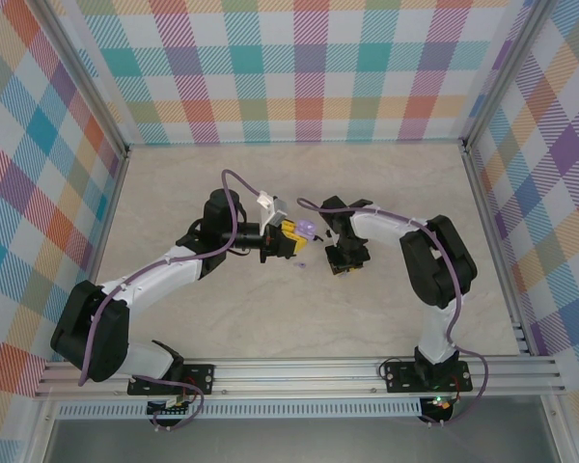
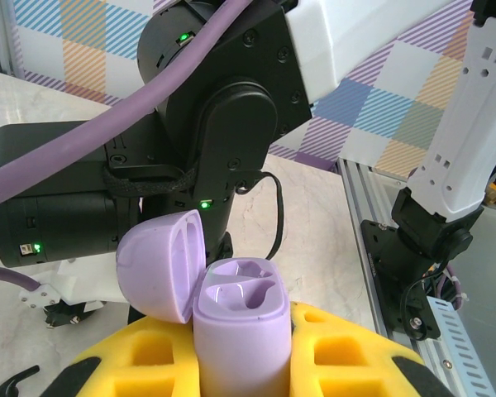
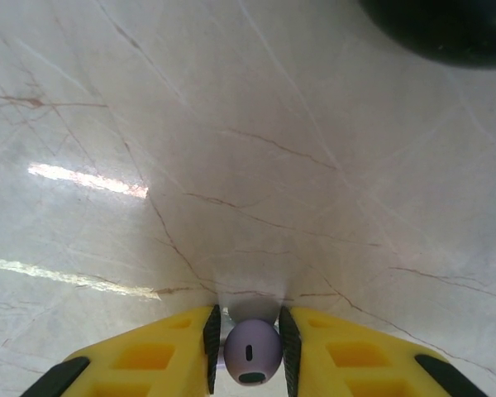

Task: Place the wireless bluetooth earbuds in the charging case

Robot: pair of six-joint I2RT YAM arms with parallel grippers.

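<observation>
- The left gripper (image 2: 240, 360) is seen shut tight on the lavender charging case (image 2: 240, 327), which is clamped upright between its yellow fingers (image 2: 347, 356).
- The case's lid (image 2: 159, 266) is swung open to the left, and two moulded sockets are laid bare in its top.
- From above, the case is held near the middle of the marble table (image 1: 222, 318), facing the right gripper.
- A tiny lavender piece (image 1: 299, 262) lies on the table between both grippers; it is too small to be named.
- The right gripper (image 3: 250, 341) is part open around a lavender earbud (image 3: 252, 354), which sits between its black pads (image 3: 212, 347) on the table.
</observation>
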